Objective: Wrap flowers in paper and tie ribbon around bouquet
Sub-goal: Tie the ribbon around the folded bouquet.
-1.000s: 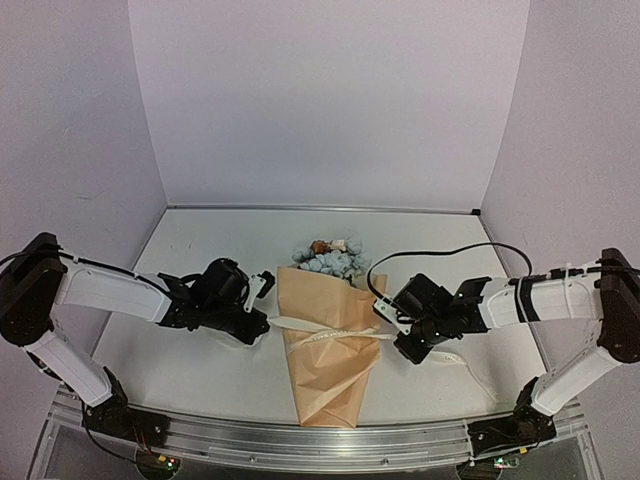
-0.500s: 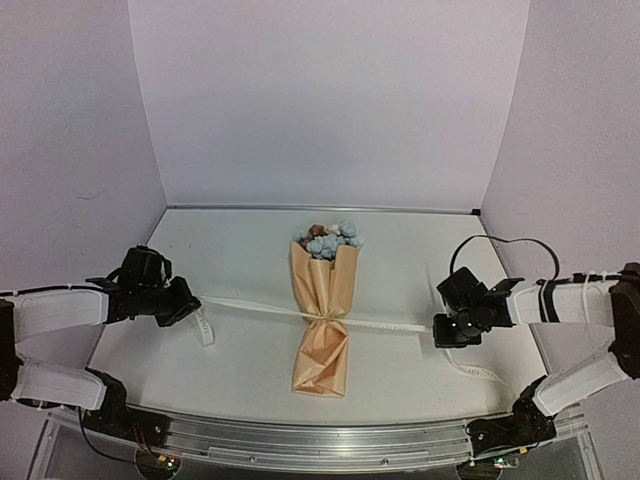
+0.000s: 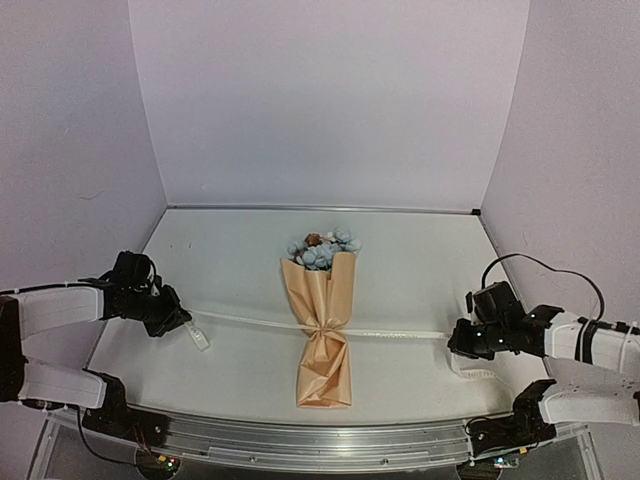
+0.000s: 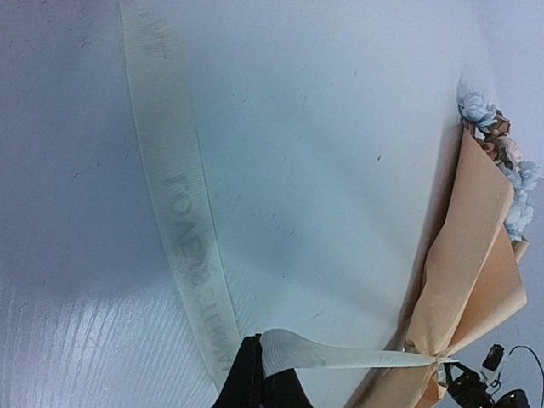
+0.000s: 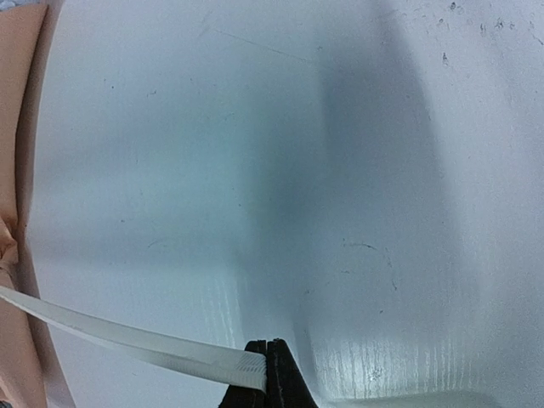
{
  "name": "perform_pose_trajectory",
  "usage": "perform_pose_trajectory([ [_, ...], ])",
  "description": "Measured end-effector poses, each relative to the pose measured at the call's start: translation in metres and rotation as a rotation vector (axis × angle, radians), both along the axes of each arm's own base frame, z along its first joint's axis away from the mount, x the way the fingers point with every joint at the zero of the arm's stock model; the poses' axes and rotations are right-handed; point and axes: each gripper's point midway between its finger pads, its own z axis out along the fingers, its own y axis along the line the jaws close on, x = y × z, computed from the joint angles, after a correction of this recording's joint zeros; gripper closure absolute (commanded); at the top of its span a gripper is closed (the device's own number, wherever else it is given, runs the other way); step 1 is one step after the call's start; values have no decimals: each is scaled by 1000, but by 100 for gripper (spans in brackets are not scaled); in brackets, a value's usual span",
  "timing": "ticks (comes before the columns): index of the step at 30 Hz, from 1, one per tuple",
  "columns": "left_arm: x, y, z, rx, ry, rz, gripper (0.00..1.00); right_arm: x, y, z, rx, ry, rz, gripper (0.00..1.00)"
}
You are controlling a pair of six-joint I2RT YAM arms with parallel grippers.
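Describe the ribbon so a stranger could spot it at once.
On the white table, find the tan paper bouquet lying in the middle. The ribbon is cinched around its waist and runs straight out to the left claw and right claw, both shut on it. It is the only long, narrow cream band there, printed with dark lettering.

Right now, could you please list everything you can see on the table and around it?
bouquet: one, tan paper cone, middle of the table, pinched in at its waist.
flowers: one bunch, pale blue, pink and cream, showing out of the cone's far end.
ribbon: one, cream with dark lettering, around the cone's waist, stretched out to both sides.
table: one, white, under everything.
left gripper: one, black, left of the bouquet, shut on the ribbon.
right gripper: one, black, right of the bouquet, shut on the ribbon.
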Motion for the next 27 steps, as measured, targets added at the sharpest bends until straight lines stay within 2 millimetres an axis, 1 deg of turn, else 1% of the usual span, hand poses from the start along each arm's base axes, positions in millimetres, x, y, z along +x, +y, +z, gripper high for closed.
perform_pose_trajectory([
  [3,-3,1,2,18,-10,-22,100,-7,-3,5,-2,-5,16,100],
  [6,-4,1,10,35,-52,-57,100,-16,-8,12,-16,-17,44,100],
  [8,-4,1,15,46,-83,-80,100,-23,-12,13,-34,-11,65,100],
  [10,-5,-3,18,63,-104,-109,100,-31,-15,11,-54,7,85,100],
  [12,-10,-10,16,93,-114,-143,100,-38,-20,6,-88,35,98,100],
  [13,-12,-13,14,112,-116,-157,98,-42,-23,2,-108,53,104,100],
  [14,-14,-16,12,123,-114,-169,93,-47,-25,-2,-125,79,108,99],
  [15,-15,-18,10,136,-111,-179,84,-52,-28,-7,-143,105,113,95],
  [16,-15,-17,7,154,-104,-179,72,-56,-31,-12,-162,135,118,86],
  [17,-14,-12,3,185,-95,-165,60,-60,-36,-16,-190,163,118,80],
  [18,-12,-4,-2,223,-83,-146,51,-67,-42,-20,-225,201,121,71],
  [19,-11,1,-3,248,-76,-136,45,-72,-46,-24,-242,234,122,62],
  [20,-9,7,-4,275,-74,-123,40,-78,-49,-27,-261,264,134,51],
  [22,-4,10,5,308,-101,-122,39,-83,-49,-26,-270,291,161,33],
  [24,4,8,22,321,-161,-135,39,-80,-45,-18,-261,284,187,20],
  [25,9,4,34,321,-203,-150,39,-76,-41,-12,-250,271,196,15],
  [27,19,-7,57,310,-290,-194,39,-69,-33,-1,-230,239,231,11],
])
